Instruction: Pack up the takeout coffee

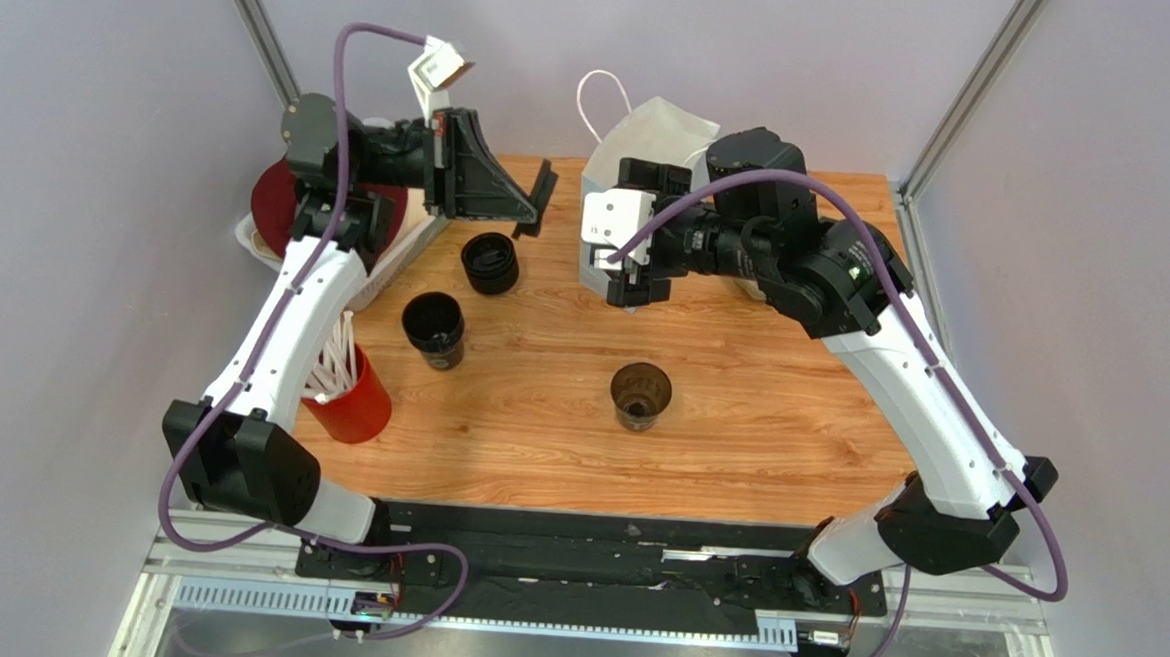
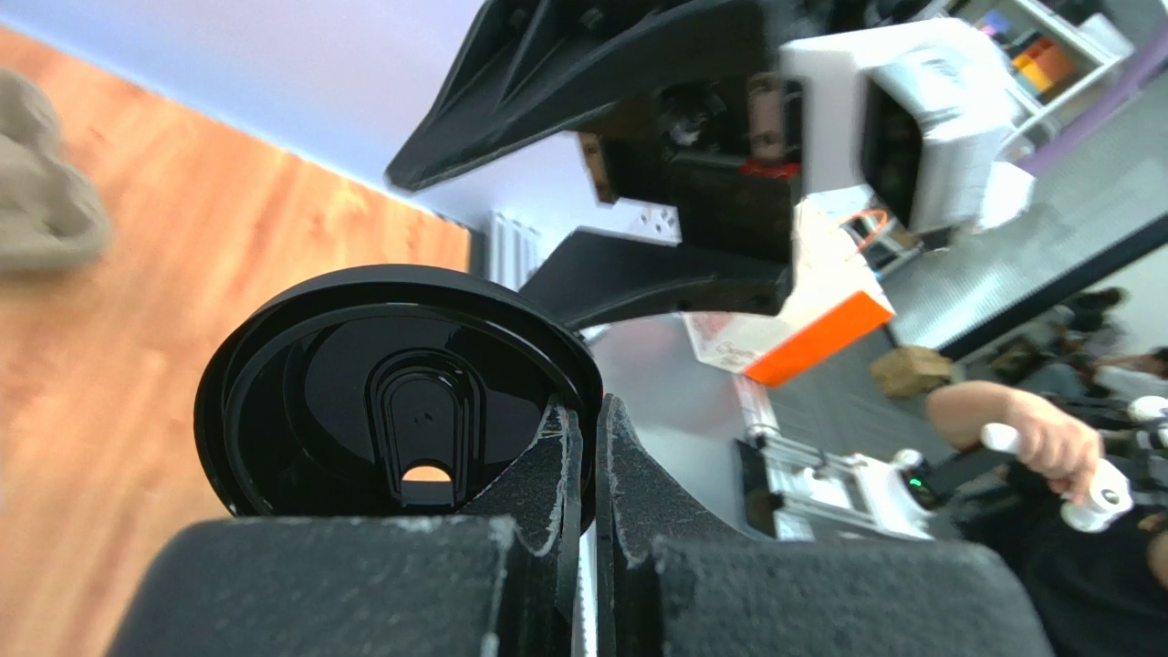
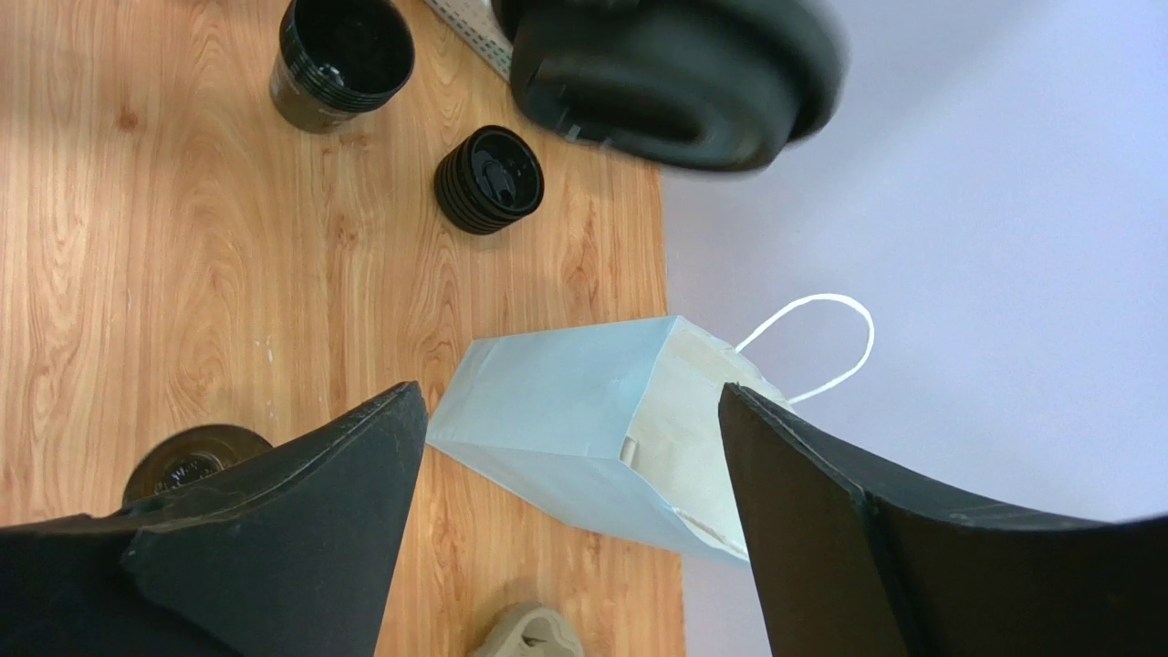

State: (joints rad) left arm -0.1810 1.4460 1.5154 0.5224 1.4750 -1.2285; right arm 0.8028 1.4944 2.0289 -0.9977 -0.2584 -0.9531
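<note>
The left pincer (image 2: 587, 459) is clenching the rim of a black sip lid (image 2: 398, 397), holding it on edge above the far left of the surface. The right pincer (image 3: 569, 408) is hanging released, jaws wide apart and gripping nothing, just beside the pale-blue paper bag (image 3: 590, 452). The takeout coffee (image 1: 642, 395) is standing upright and uncovered on the wooden surface (image 1: 782, 414), apart from both pincers. A stack of black lids (image 1: 489, 264), a black cup (image 1: 433, 328) and a red cup of straws (image 1: 350, 395) are standing further left.
</note>
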